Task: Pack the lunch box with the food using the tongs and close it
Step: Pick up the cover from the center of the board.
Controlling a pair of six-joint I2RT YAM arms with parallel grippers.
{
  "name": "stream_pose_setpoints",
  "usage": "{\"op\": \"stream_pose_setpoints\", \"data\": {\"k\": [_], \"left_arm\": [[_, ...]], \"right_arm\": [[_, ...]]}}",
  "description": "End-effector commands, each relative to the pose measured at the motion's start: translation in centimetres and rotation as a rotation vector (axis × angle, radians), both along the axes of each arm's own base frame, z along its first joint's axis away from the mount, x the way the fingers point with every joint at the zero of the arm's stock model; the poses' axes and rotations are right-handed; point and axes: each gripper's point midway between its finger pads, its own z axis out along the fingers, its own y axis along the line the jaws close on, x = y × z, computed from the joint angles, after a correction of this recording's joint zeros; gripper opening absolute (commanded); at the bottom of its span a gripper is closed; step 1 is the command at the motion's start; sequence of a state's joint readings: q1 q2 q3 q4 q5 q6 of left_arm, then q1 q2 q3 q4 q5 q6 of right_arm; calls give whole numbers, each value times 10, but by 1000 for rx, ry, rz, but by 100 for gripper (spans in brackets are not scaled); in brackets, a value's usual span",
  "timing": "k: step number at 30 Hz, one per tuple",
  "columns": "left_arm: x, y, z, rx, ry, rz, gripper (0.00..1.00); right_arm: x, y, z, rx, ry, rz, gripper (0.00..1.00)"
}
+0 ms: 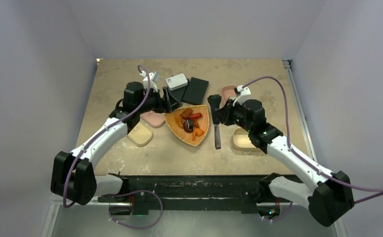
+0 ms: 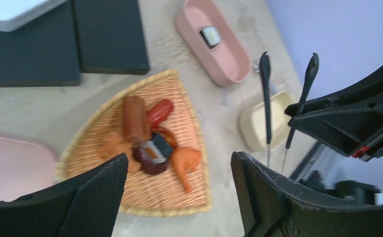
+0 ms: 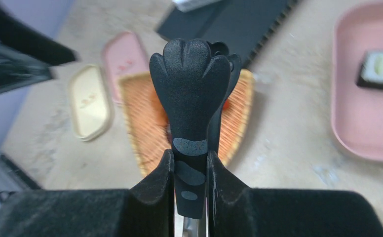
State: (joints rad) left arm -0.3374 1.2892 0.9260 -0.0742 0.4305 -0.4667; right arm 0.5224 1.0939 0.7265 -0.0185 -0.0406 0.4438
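Right gripper (image 3: 190,170): clenched on tongs (image 3: 191,84), long axis running crosswise to fingers, black paw-shaped tips at one end. Food (image 2: 147,136): heaped on wicker tray (image 2: 179,200), just beyond & below those tips. Same heap directly under left gripper (image 2: 179,163), fingers spread wide, holding nothing. Nearer w/ tool in hand: right. One sushi piece (image 2: 210,35) in pink lunch box (image 2: 231,74), off to right fingers' right side. Writing/brands: none legible.

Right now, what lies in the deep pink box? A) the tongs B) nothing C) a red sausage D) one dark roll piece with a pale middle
D: a single dark roll piece with a pale middle sits alone on the floor of the pink box.
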Motion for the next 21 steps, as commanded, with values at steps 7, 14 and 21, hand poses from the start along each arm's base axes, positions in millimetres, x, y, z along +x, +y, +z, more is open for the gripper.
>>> {"op": "stream_pose_setpoints", "data": {"k": [7,14,21], "left_arm": [[-37,-86,67,-481,-1,-172,75],[-43,-107,72,-523,-2,-200,75],[-36,-114,54,-514,45,-178,41]], "right_arm": [[-41,47,98,245,-331,378,0],[-50,55,102,261,-340,444,0],[-59,62,103,275,-345,517,0]]}}
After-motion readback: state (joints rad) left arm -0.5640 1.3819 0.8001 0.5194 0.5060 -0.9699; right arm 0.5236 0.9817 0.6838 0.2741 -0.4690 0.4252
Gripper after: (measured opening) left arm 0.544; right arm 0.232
